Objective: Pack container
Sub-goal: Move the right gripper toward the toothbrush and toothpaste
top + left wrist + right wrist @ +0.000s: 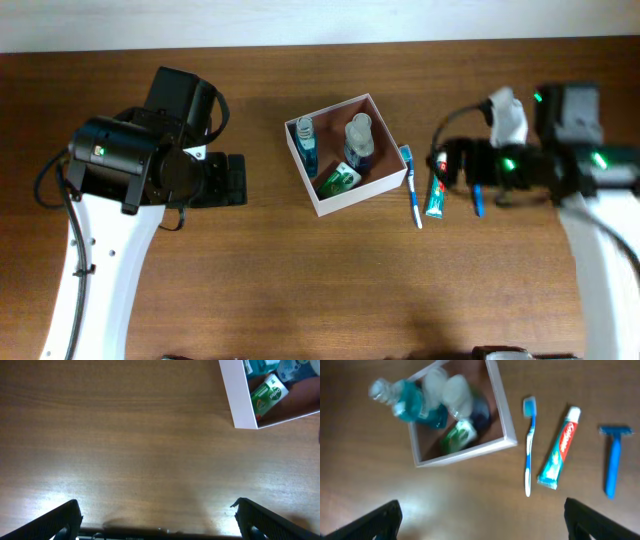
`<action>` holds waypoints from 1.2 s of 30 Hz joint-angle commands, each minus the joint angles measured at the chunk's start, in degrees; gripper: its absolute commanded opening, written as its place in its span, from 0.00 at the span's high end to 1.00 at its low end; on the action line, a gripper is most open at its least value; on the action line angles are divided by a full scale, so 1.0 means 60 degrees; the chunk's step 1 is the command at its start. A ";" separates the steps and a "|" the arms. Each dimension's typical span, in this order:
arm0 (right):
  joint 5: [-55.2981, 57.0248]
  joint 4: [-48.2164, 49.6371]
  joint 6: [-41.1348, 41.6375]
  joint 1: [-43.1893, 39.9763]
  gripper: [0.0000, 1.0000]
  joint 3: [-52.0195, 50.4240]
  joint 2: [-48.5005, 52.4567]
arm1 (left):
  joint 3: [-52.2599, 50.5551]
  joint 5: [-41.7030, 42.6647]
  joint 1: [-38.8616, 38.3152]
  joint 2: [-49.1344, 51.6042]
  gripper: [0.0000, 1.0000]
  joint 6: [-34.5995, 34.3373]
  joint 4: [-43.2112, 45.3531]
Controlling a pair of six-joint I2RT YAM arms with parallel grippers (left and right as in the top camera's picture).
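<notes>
right gripper (481,504): moving over the table (470,485) with its jaws spread wide and gripping nothing. It is probably moving open toward the box to grip its near wall and straighten it.
toothbrush (529,445): lying flat ahead of the right fingers (380,522), roughly facing the gap between them. It is just beside the box wall but not touching it.
toothpaste (559,451): lying just beside the toothbrush on the side away from the box, roughly parallel to it.
razor (612,462): lying ahead of the finger farthest from the box, apart from the toothpaste.
box (506,415): sitting ahead of the right fingers, toward the finger opposite the razor. For the left fingers (55,522) it is sitting ahead and off to one side, with only a corner showing.
contents: mouthwash (410,405), a capped bottle (455,387) and a green packet (460,435) are already sitting inside. Some floor is showing bare between them, likely enough room for the long items.
left gripper (156,504): hovering over bare wood with jaws wide open and nothing between them. It is apparently holding clear of the box so the other arm can work.
</notes>
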 commanded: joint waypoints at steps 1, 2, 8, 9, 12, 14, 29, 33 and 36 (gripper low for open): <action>0.0146 0.0623 0.0262 0.0051 0.05 0.0124 0.1497 | 0.0113 -0.0069 0.0036 -0.0055 0.00 -0.0095 -0.0007; 0.0721 0.0831 0.0630 0.0153 0.09 0.0124 0.1923 | 0.0113 -0.0069 0.0036 -0.0055 0.00 -0.0095 -0.0007; 0.2178 0.1953 0.0973 0.1024 0.48 0.0124 0.3497 | 0.0113 -0.0069 0.0036 -0.0055 0.00 -0.0095 -0.0007; 0.2324 0.2189 0.1064 0.1126 0.52 0.0124 0.3665 | 0.0113 -0.0069 0.0036 -0.0055 0.00 -0.0095 -0.0004; 0.2426 0.2692 0.1260 0.1304 0.66 0.0124 0.4022 | 0.0113 -0.0069 0.0036 -0.0055 0.00 -0.0095 -0.0007; 0.2590 0.2798 0.1483 0.1359 0.74 0.0124 0.4288 | 0.0113 -0.0069 0.0036 -0.0055 0.00 -0.0095 -0.0007; -0.0069 0.3016 0.0794 0.2302 0.96 0.0124 0.5158 | 0.0113 -0.0069 0.0036 -0.0055 0.00 -0.0095 -0.0007; 0.0160 0.3009 0.1042 0.2776 0.96 0.0124 0.5158 | 0.0113 -0.0069 0.0036 -0.0055 0.00 -0.0095 -0.0007; 0.0106 0.2962 0.1056 0.2907 0.96 0.0124 0.5158 | 0.0113 -0.0069 0.0036 -0.0055 0.00 -0.0095 -0.0007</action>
